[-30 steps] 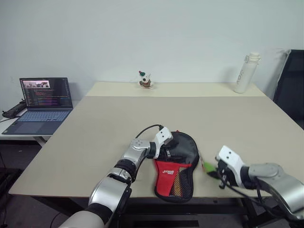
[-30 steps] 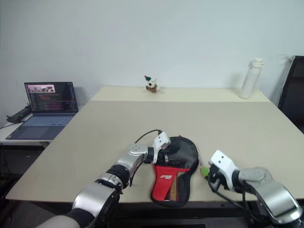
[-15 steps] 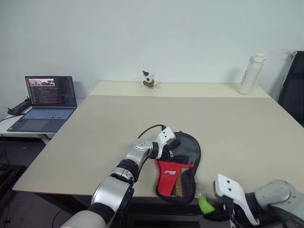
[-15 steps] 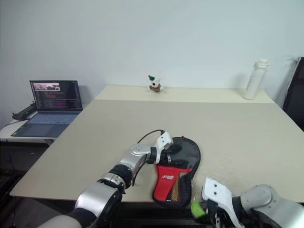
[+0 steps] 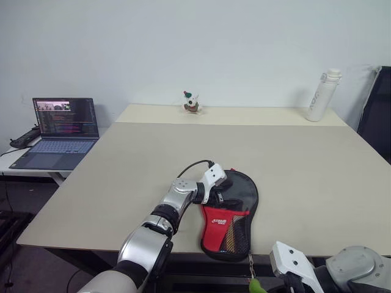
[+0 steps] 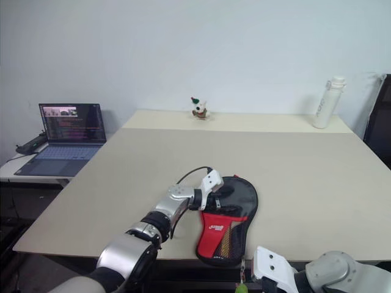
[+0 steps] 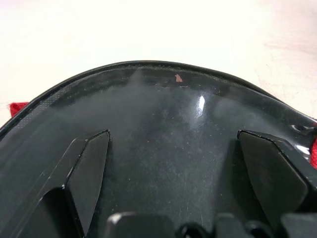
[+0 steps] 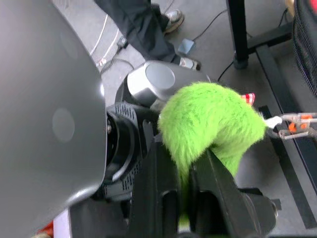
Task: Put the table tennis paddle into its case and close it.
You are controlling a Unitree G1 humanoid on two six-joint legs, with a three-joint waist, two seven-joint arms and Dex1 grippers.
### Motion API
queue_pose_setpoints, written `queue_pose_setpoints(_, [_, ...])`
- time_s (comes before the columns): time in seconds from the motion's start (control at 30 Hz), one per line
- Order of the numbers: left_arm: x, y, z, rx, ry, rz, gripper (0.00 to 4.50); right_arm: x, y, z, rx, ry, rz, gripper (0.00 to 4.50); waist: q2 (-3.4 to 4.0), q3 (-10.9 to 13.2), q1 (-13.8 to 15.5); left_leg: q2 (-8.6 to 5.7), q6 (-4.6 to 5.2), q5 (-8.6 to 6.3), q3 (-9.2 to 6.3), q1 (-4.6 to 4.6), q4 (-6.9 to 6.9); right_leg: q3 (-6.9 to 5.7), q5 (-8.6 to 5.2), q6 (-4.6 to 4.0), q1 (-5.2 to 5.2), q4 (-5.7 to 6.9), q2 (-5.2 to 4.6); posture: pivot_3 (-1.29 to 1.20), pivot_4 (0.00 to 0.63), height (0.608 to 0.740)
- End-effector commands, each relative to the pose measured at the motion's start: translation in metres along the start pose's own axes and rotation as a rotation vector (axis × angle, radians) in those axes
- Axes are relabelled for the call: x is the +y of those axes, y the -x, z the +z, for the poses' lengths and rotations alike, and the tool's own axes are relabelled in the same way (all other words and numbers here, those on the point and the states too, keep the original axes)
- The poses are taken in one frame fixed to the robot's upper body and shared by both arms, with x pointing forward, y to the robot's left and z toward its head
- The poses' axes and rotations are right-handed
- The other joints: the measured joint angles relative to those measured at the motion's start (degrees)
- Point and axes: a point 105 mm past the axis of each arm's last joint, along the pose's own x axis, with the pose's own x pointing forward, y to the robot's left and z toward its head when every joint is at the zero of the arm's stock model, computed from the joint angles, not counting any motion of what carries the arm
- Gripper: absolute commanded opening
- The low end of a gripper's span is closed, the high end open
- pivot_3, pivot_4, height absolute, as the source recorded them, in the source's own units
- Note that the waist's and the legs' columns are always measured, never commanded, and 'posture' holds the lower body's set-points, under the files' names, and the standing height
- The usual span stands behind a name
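Observation:
The case (image 5: 233, 215), black at the far end and red with mesh near me, lies flat at the table's front edge. My left gripper (image 5: 216, 193) rests on its black part, open, with both fingers (image 7: 89, 168) spread over a glossy black round surface (image 7: 168, 109). I cannot tell whether that surface is the table tennis paddle; no handle shows. My right gripper (image 8: 185, 163) hangs below the table's front edge, shut on a green fluffy pompom (image 8: 208, 124). A thin cord (image 5: 250, 264) runs from the case's near end down to the pompom (image 5: 255, 285).
The beige table (image 5: 140, 152) has a white bottle (image 5: 320, 94) at the far right and a small figurine (image 5: 191, 102) at the far middle. A laptop (image 5: 61, 125) sits on a side desk to the left, and a black chair (image 5: 379, 104) to the right. Below are a table leg (image 8: 237, 29) and a person's legs (image 8: 143, 20).
My right gripper pulled the green pompom back from beside the case, off the table's front edge and down below it. The left gripper stayed on the case.

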Motion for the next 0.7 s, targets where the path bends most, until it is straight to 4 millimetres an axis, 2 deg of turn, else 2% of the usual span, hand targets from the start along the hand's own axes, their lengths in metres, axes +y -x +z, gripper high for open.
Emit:
queue_pose_setpoints(0.03, [-0.011, -0.005, -0.020, 0.049, 0.048, -0.017, 4.50, -0.003, 0.008, 0.011, -0.044, 0.015, -0.004, 1.42, -0.01, 0.0, 0.0, 0.00, 0.00, 0.00, -0.01, 0.00, 0.00, 0.00, 0.00, 0.00, 0.01, 0.00, 0.00, 0.00, 0.150, 0.740])
queue_pose_setpoints(0.1, [-0.008, -0.003, -0.013, 0.014, 0.037, -0.007, 4.50, -0.014, 0.017, 0.020, -0.084, 0.004, -0.040, 2.09, -0.02, 0.0, 0.0, 0.00, 0.00, 0.00, 0.00, 0.00, 0.01, 0.01, 0.00, 0.00, 0.01, 0.00, -0.02, 0.00, 0.150, 0.740])
queue_pose_setpoints(0.17, [-0.004, 0.000, -0.005, -0.025, 0.023, 0.001, 4.50, -0.024, 0.028, 0.026, -0.118, -0.018, -0.076, 2.09, -0.05, 0.0, 0.0, 0.01, 0.00, 0.00, 0.01, 0.00, 0.03, 0.01, 0.01, 0.01, 0.01, 0.00, -0.02, 0.00, 0.150, 0.740])
queue_pose_setpoints(0.23, [-0.001, 0.005, 0.003, -0.066, 0.006, 0.013, 4.50, -0.044, 0.040, 0.028, -0.159, -0.045, -0.154, 2.09, -0.11, 0.1, 0.0, 0.02, 0.00, 0.00, 0.00, -0.02, 0.01, 0.00, 0.01, 0.01, 0.00, -0.01, -0.03, 0.00, 0.150, 0.740])
queue_pose_setpoints(0.33, [0.013, 0.044, 0.008, -0.140, -0.046, 0.084, 4.50, -0.090, 0.063, 0.045, -0.280, 0.003, -0.367, 2.09, -0.22, 0.1, -0.6, 0.02, 0.00, 0.00, 0.04, -0.10, -0.07, 0.04, 0.01, 0.00, -0.15, 0.00, -0.02, 0.00, 0.150, 0.740])
queue_pose_setpoints(0.4, [0.014, 0.068, 0.009, -0.167, -0.054, 0.128, 4.50, -0.115, 0.079, 0.053, -0.348, 0.045, -0.477, 2.09, -0.22, 0.2, -1.5, 0.02, -0.01, -0.01, 0.20, -0.09, -0.20, 0.16, 0.01, -0.02, -0.30, 0.05, 0.07, 0.00, 0.150, 0.740])
queue_pose_setpoints(0.43, [0.012, 0.080, 0.010, -0.178, -0.048, 0.146, 4.50, -0.126, 0.088, 0.054, -0.371, 0.064, -0.524, 2.09, -0.20, 0.2, -1.7, 0.03, -0.01, -0.01, 0.18, -0.08, -0.25, 0.14, -0.02, -0.08, -0.34, 0.08, 0.10, 0.00, 0.150, 0.740])
queue_pose_setpoints(0.53, [-0.001, 0.130, 0.006, -0.169, -0.029, 0.191, 4.50, -0.163, 0.115, 0.053, -0.408, 0.122, -0.690, 2.09, -0.15, 0.2, -2.0, 0.05, -0.01, 0.00, 0.15, -0.05, -0.47, 0.12, -0.07, -0.17, -0.43, 0.12, 0.17, 0.00, 0.150, 0.740])
queue_pose_setpoints(0.6, [-0.008, 0.153, 0.003, -0.136, -0.019, 0.217, 4.50, -0.178, 0.130, 0.047, -0.417, 0.112, -0.728, 2.09, -0.11, 0.3, -1.9, 0.07, -0.01, 0.00, 0.15, -0.05, -0.56, 0.14, -0.09, -0.23, -0.48, 0.13, 0.17, 0.00, 0.150, 0.740])
queue_pose_setpoints(0.7, [-0.016, 0.176, 0.000, -0.103, 0.002, 0.246, 4.50, -0.192, 0.144, 0.045, -0.435, 0.095, -0.743, 2.09, 0.01, 0.4, -1.3, 0.12, -0.01, 0.00, 0.10, -0.07, -0.55, 0.12, -0.15, -0.33, -0.46, 0.12, 0.11, 0.00, 0.150, 0.740])
